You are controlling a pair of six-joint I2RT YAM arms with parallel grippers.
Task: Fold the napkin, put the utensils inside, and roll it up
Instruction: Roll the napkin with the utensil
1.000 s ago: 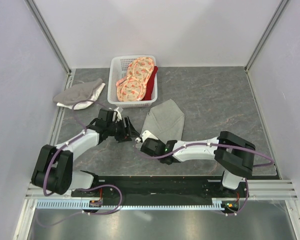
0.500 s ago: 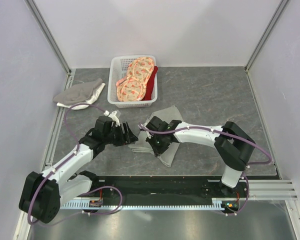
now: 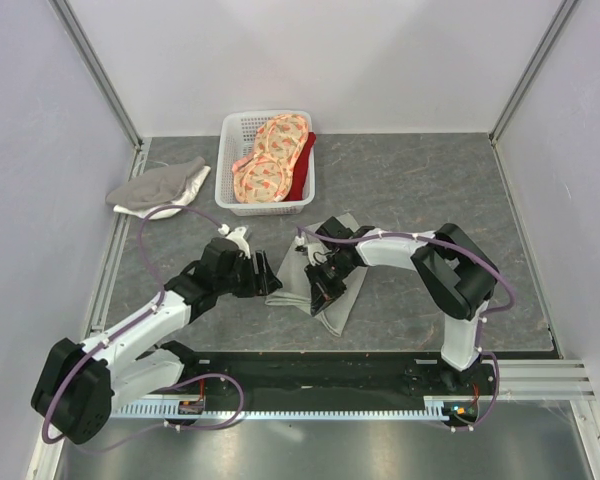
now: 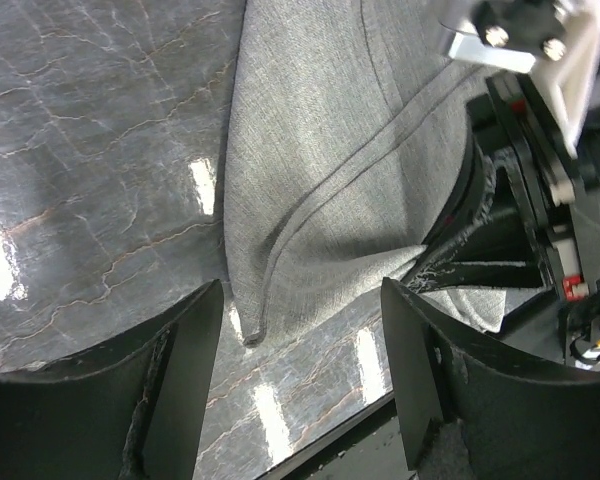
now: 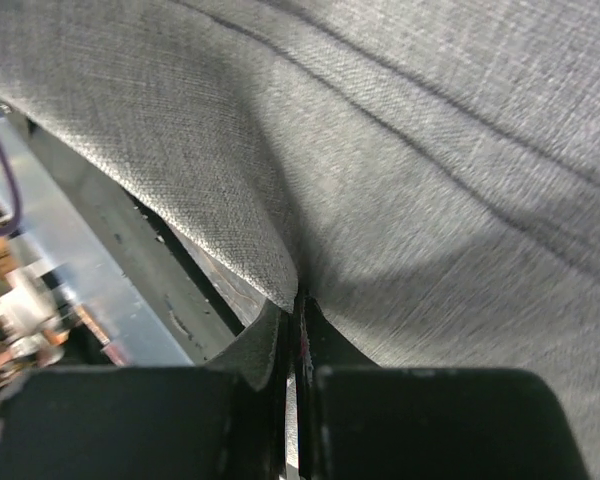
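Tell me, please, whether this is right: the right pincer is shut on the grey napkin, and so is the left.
Only the right pincer is shut on the napkin. The left pincer is open, its fingers apart at the napkin's corner, as the left wrist view shows.

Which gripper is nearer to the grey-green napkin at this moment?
Right. The right gripper is shut on a fold of the napkin. The left gripper is open at the napkin's corner, not gripping it.

The napkin [image 3: 292, 277] still lies at mid-frame, its front edge folded and bunched. The right pincer [image 3: 321, 290] has shifted a little on it, and the left pincer [image 3: 263, 272] has edged nearer.
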